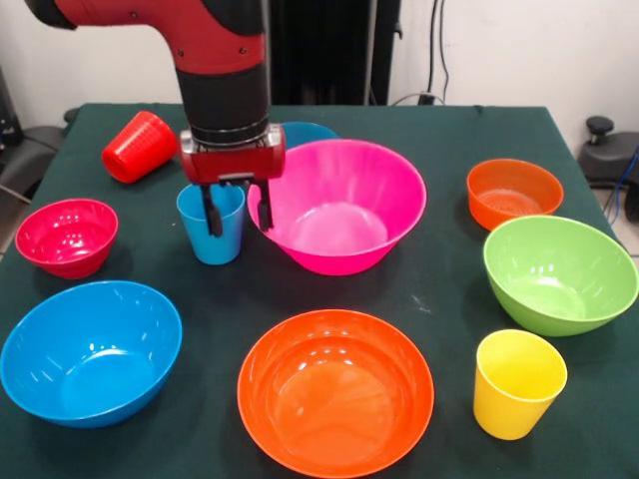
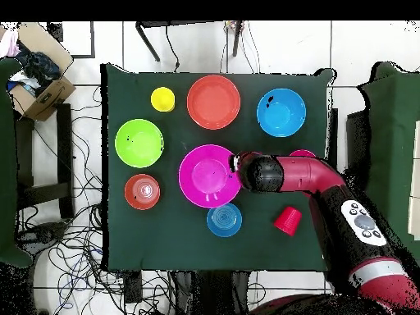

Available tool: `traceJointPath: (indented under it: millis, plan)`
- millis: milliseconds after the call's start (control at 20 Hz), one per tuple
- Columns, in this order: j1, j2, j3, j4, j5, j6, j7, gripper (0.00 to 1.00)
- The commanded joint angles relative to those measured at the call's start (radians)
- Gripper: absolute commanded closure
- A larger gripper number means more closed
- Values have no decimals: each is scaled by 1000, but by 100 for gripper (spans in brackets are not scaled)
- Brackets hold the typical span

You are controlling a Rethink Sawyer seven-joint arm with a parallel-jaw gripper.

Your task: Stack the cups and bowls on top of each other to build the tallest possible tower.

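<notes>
My gripper (image 1: 239, 226) hangs open over the left rim of the large pink bowl. One finger (image 1: 212, 215) is inside the bowl and the other is outside it, in front of the upright light blue cup. The pink bowl (image 2: 209, 175) is empty, and no tower shows: every cup and bowl stands apart. The red cup (image 1: 140, 147) lies on its side at the back left. At the front right the yellow cup (image 1: 517, 383) stands upright. In the overhead view the arm (image 2: 271, 173) hides the gripper and the light blue cup.
Around the pink bowl stand a small red bowl (image 1: 67, 235), a large blue bowl (image 1: 90, 351), a large orange bowl (image 1: 335, 391), a green bowl (image 1: 559, 273) and a small orange bowl (image 1: 513, 192). A small blue bowl (image 1: 305, 132) sits behind the arm.
</notes>
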Motion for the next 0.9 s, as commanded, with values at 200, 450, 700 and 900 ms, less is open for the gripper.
traceJointPath:
  millis: [200, 450, 700, 900]
  plan:
    - [50, 81, -74, -36, -45, -47, 72, 0]
    - [58, 43, -82, -18, -27, -19, 63, 0]
    - [74, -40, -85, 13, 10, 54, 58, 0]
    - [83, -103, -82, 35, 40, 106, 56, 0]
